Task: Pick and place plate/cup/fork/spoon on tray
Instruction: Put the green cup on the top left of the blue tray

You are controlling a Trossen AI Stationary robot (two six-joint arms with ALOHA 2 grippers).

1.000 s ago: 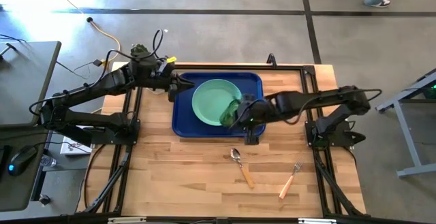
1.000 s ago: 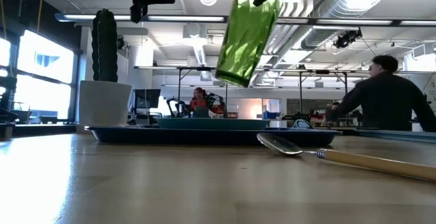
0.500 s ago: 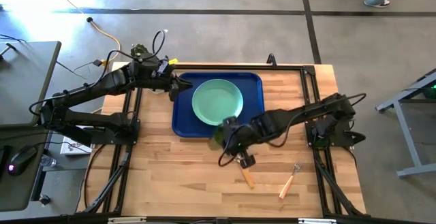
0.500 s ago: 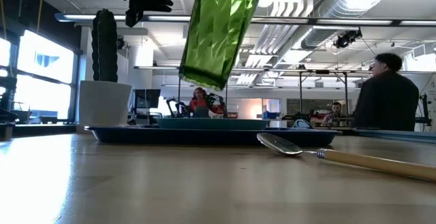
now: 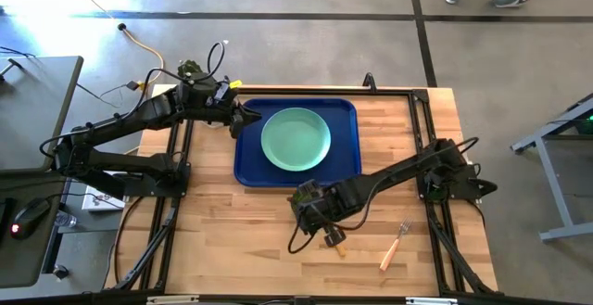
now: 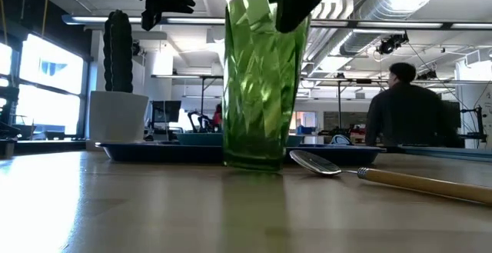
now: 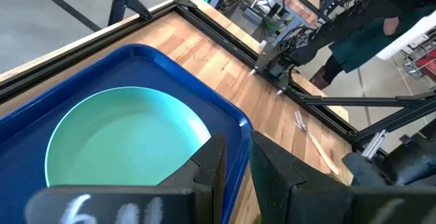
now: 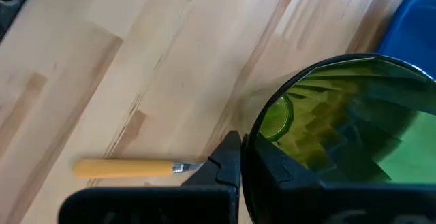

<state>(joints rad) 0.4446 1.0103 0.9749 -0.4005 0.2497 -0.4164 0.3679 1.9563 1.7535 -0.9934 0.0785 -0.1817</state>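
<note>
The mint-green plate (image 5: 296, 138) lies flat in the dark blue tray (image 5: 248, 168) at the table's far middle. My right gripper (image 5: 309, 203) is shut on the green cup (image 6: 257, 84), in front of the tray's near rim. The cup stands upright, its base at or just above the wood; which, I cannot tell. The spoon (image 6: 369, 174) lies beside the cup, its bowl hidden under my gripper in the high view. Farther right on the wood lies the fork (image 5: 396, 244). My left gripper (image 5: 252, 118) hovers over the tray's left edge, its fingers a little open and holding nothing. My right gripper (image 8: 242, 149) has the cup by its rim (image 8: 255, 132), one finger inside the cup and one outside. The fingers come from above, slanting down. The cup hangs upright below them, with its base (image 6: 254, 163) down by the tabletop.
A cactus in a white pot (image 6: 118, 84) stands at the table's far left corner. Black frame rails run along the table's left and right sides. Bare wood (image 5: 232, 240) lies at the near left. A person (image 6: 407, 107) is in the room beyond the table.
My right gripper has carried the cup from above the plate toward the table's near edge and down. The cup, tilted before, now stands upright low in front of the tray, next to the spoon.
</note>
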